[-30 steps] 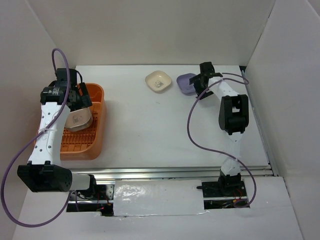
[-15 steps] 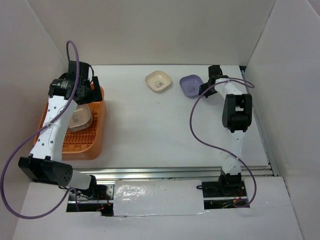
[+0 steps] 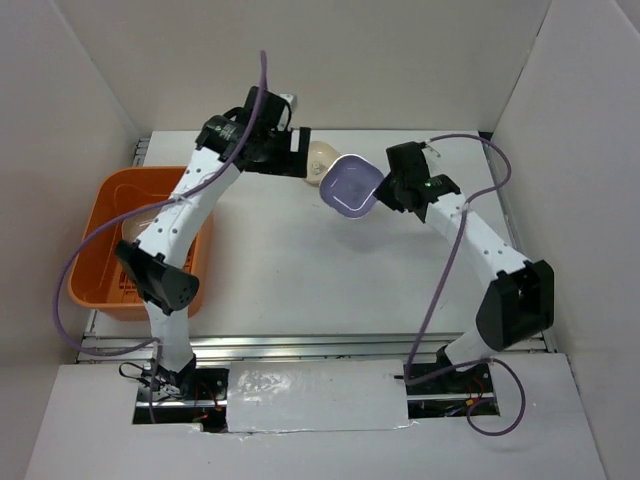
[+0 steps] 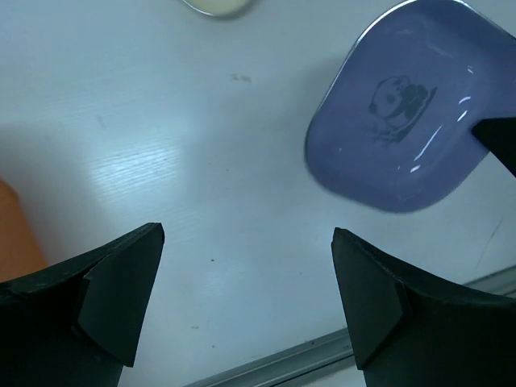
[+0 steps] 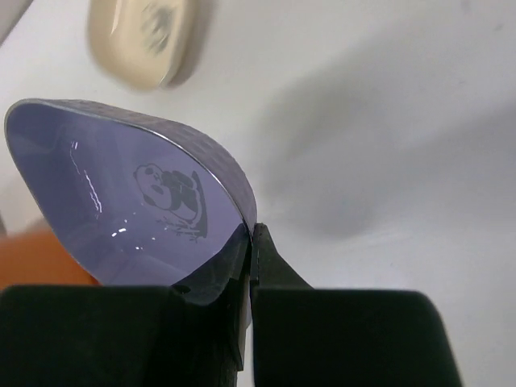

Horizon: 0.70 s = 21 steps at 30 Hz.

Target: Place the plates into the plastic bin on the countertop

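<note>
The right gripper [image 5: 250, 246] pinches the small purple square plate [image 3: 350, 186] by its rim. The orange plastic bin [image 3: 120, 178] lies far left, past the wide-open left gripper [image 4: 247, 274].

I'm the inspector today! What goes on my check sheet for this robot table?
Surface: white countertop, no spills seen.
Job's things: lavender plate held tilted above the countertop; cream plate lying at the back; orange bin at left with a pale plate inside.
Clutter: nothing seen.
Grippers: left gripper open, holding nothing; right gripper shut on the lavender plate's rim.
Cables: purple; left cable arches high, right cable hangs beside its arm.
Surroundings: white panels around the countertop.
</note>
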Each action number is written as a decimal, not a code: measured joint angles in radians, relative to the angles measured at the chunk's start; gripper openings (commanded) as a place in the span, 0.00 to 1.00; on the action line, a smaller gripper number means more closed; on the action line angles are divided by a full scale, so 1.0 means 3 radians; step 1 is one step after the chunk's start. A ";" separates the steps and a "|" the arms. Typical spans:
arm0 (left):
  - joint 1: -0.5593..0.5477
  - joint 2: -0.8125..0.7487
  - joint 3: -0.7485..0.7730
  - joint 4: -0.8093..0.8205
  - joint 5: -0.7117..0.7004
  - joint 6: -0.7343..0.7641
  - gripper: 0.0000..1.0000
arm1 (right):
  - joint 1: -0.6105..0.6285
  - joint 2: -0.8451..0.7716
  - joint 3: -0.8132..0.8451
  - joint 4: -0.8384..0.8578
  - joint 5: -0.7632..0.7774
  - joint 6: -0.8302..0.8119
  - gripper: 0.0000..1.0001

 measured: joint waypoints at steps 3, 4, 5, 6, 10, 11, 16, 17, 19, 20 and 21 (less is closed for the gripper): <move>-0.0032 0.0226 0.0006 0.0036 0.0261 0.0037 0.98 | 0.0156 -0.0206 -0.0017 0.0014 -0.0187 -0.0247 0.00; -0.0036 0.0282 -0.0024 0.0056 0.0331 0.0062 0.97 | 0.0164 -0.0238 -0.0008 0.0031 -0.0291 -0.0338 0.00; -0.0042 0.0323 -0.0060 0.0070 0.0380 0.0072 0.89 | 0.0164 -0.0247 0.0008 0.0036 -0.0406 -0.0418 0.00; -0.0047 0.0346 -0.0095 0.0081 0.0415 0.0074 0.83 | 0.0165 -0.0248 0.0019 0.0052 -0.0537 -0.0495 0.00; -0.0053 0.0356 -0.0251 0.0130 0.0409 0.0079 0.27 | 0.0172 -0.0263 0.0025 0.0085 -0.0999 -0.0687 0.03; -0.0057 0.0351 -0.0291 0.0156 0.0411 0.0069 0.00 | 0.0172 -0.0273 0.0027 0.0094 -0.1118 -0.0713 0.15; -0.0107 0.0287 -0.0518 0.0195 0.0191 0.0075 0.00 | 0.0102 -0.0300 0.0022 0.0192 -0.1638 -0.0762 1.00; -0.0100 0.0257 -0.0570 0.0195 0.0052 0.0056 0.00 | 0.0074 -0.0322 -0.0005 0.0244 -0.1719 -0.0745 1.00; -0.0065 0.0113 -0.0741 0.0196 -0.0243 -0.0036 0.00 | -0.0029 -0.0381 -0.0108 0.0357 -0.1864 -0.0665 1.00; -0.0024 0.0000 -0.0848 0.0184 -0.0383 -0.0090 0.00 | -0.0102 -0.0399 -0.0164 0.0397 -0.1914 -0.0617 1.00; 0.0051 -0.0156 -0.0979 0.0183 -0.0495 -0.0144 0.00 | -0.0181 -0.0403 -0.0220 0.0430 -0.1957 -0.0565 1.00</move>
